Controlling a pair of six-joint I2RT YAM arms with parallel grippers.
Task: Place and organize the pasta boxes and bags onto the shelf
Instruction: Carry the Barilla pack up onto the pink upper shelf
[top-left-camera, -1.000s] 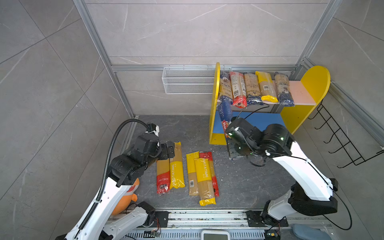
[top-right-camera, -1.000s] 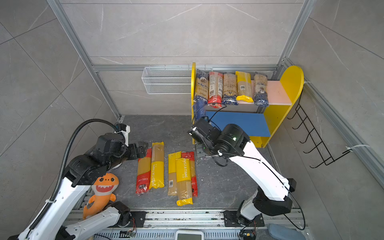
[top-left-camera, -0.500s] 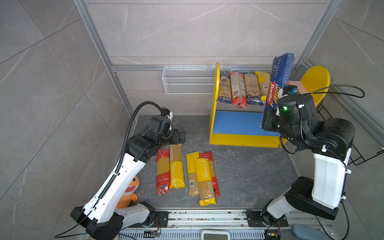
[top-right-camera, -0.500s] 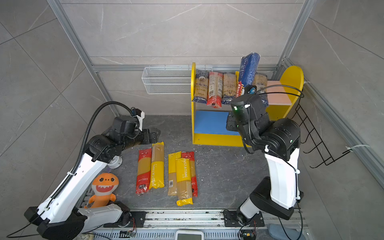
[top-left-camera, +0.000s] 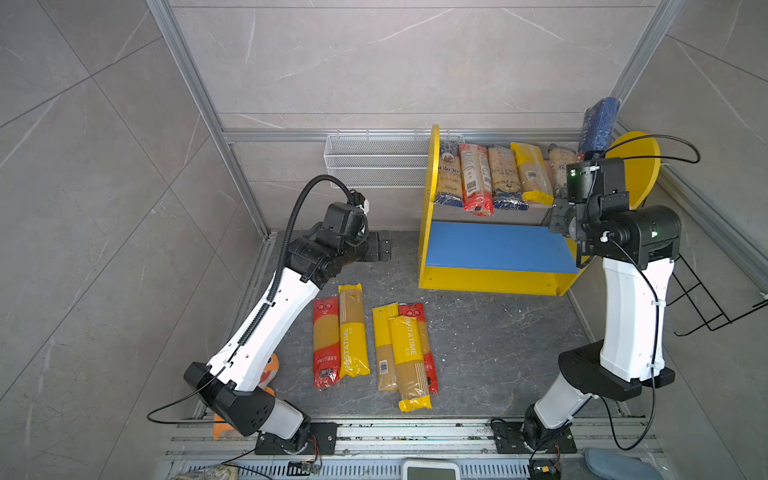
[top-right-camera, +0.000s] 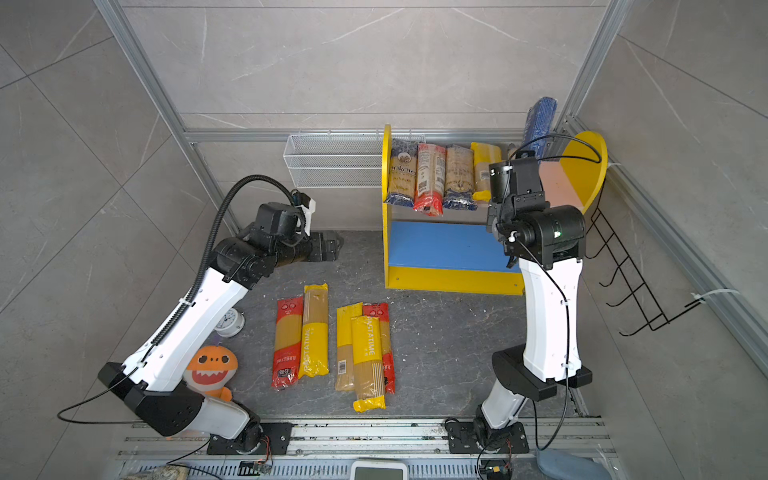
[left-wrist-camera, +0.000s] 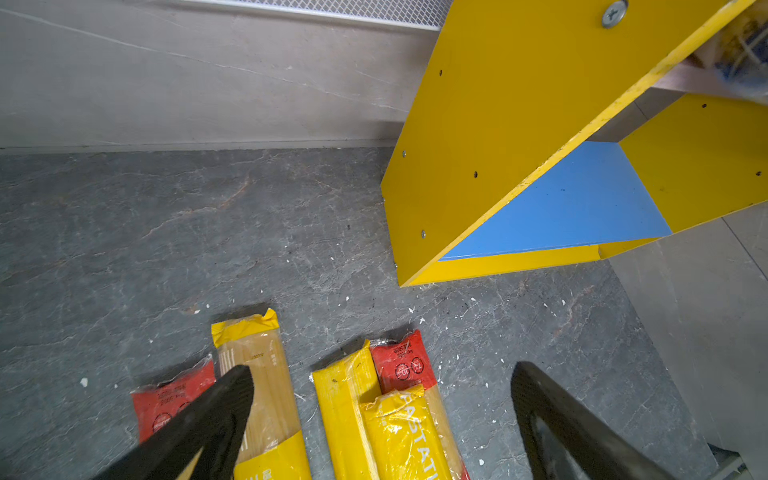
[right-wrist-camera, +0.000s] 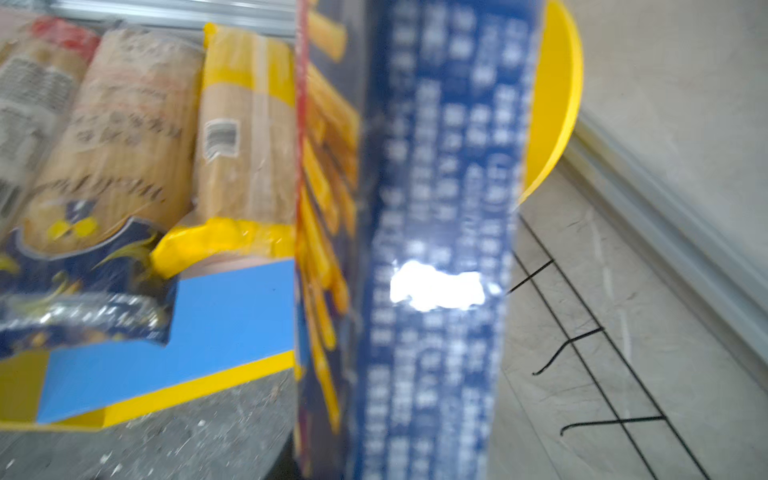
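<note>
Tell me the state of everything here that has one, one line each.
Left gripper: jaws open, empty.
Right gripper: shut on the blue pasta box.
Blue pasta box: held upright next to the shelf right panel.
Upper-board packs: five lying side by side.
Floor packs: five lying flat, one overlapping.

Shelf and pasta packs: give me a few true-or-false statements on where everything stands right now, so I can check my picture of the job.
1. The blue lower board carries two packs. False: it is bare.
2. The dark blue box is held on end in the air, next to the yellow right side panel. True.
3. Five pasta packs lie on the floor. True.
4. The left fingers are clamped on a yellow pack. False: they stand apart above the packs on the floor, holding nothing.
5. The pink upper board is empty. False: a row of packs lies on it.
</note>
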